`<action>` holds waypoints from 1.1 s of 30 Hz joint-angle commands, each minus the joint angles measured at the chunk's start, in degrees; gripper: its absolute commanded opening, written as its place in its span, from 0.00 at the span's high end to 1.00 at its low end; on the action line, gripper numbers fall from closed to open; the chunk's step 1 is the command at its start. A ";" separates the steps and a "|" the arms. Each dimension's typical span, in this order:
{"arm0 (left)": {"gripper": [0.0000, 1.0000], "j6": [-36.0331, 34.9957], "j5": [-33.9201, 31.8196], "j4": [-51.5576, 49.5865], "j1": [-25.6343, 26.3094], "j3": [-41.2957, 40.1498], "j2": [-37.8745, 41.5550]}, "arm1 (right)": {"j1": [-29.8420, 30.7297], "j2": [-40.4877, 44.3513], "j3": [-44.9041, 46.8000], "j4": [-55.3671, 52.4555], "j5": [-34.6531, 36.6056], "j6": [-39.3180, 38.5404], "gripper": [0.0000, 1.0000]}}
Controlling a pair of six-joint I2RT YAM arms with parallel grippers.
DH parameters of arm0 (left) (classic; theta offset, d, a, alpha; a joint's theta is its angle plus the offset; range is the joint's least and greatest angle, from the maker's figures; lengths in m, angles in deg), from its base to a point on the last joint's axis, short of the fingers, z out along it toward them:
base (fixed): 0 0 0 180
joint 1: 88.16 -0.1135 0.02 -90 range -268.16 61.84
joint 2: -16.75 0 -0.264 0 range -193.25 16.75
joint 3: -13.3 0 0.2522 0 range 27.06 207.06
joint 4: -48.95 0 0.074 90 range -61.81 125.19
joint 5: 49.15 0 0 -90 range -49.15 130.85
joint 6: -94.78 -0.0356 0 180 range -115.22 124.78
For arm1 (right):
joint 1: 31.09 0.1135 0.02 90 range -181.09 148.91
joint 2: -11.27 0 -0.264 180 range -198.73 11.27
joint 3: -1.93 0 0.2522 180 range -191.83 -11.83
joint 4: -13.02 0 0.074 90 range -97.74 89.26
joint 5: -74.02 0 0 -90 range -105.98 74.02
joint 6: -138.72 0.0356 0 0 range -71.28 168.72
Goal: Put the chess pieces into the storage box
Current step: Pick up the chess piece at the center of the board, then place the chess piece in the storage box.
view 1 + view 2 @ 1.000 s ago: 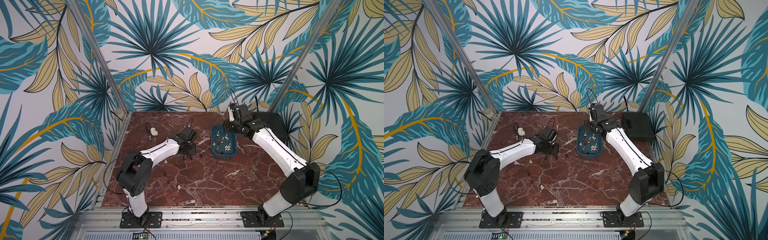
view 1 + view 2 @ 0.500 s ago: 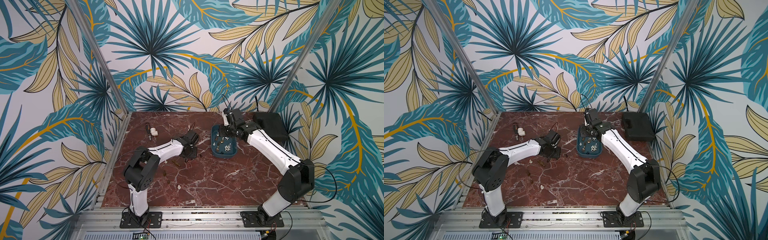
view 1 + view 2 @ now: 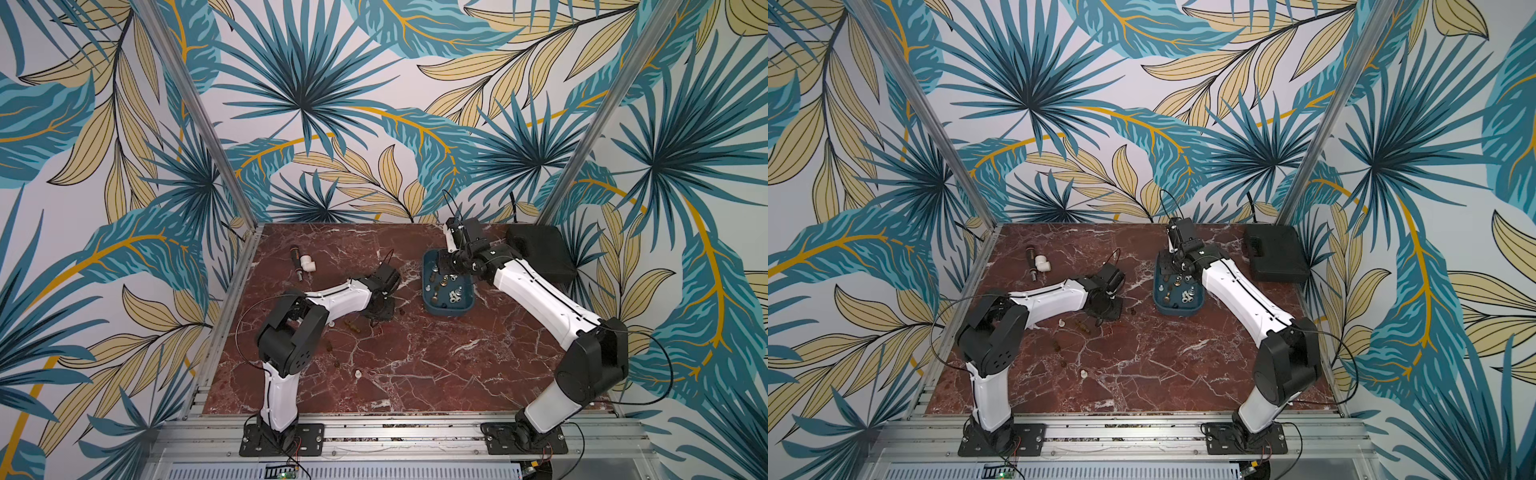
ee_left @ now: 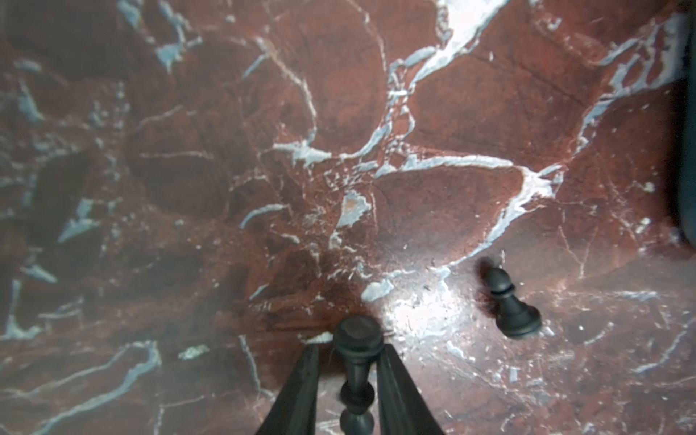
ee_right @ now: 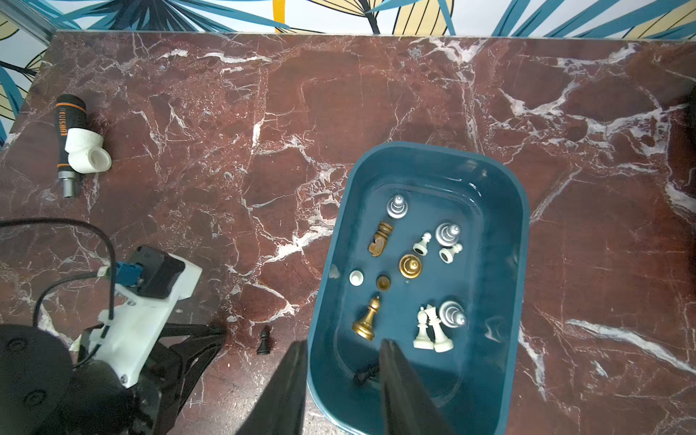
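Note:
In the left wrist view a black chess piece [image 4: 357, 339] lies on the marble between my left gripper [image 4: 348, 357] fingers, which have closed in on its round base. In both top views that gripper [image 3: 380, 316] sits low on the table, left of the storage box [image 3: 446, 311]. My right gripper [image 5: 343, 342] hangs open over the box's near end, one finger outside the rim [image 5: 524, 233]. A black piece [image 5: 367, 373] lies below it; several white, silver and gold pieces [image 5: 410, 265] lie further in. A black pawn [image 4: 508, 301] lies close by.
More loose pieces lie at the front left: a brown one [image 3: 353, 326] and a white one [image 3: 357, 373]. A black-and-orange tool [image 5: 67, 124] and white pipe elbow [image 5: 86, 150] lie at the back left. A flat black case [image 3: 540, 257] fills the back right corner.
My left gripper has come down toward the front and its jaws have narrowed around the black piece. The right gripper has shifted left over the box's end.

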 commanded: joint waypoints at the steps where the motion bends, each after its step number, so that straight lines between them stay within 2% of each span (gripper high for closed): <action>1: 0.74 -3.44 -0.84 -2.90 0.15 1.77 -1.30 | 0.26 0.64 1.14 0.60 0.60 0.12 0.63; 5: 0.84 -5.36 -0.84 -4.98 0.15 3.29 -2.35 | 0.27 0.56 0.88 0.60 0.82 0.06 0.63; 9: 0.92 -6.80 -4.10 -6.80 0.15 5.33 -1.65 | 0.26 1.67 0.97 0.60 1.51 -0.15 0.63; 14: 0.93 -8.19 -5.86 -8.31 0.15 9.25 1.39 | 0.24 3.74 1.52 0.60 2.64 -0.96 0.63; 22: 0.92 -9.62 2.39 -4.11 2.42 18.59 3.59 | -0.52 8.69 4.48 2.97 6.39 -1.60 0.63; 26: 0.92 -10.97 4.64 -1.78 4.89 24.13 0.53 | -1.19 12.39 7.01 4.97 8.33 -1.65 0.63; 33: 0.91 -12.65 7.54 -1.64 8.32 34.50 -9.50 | -2.31 19.19 12.29 7.95 11.44 -1.90 0.62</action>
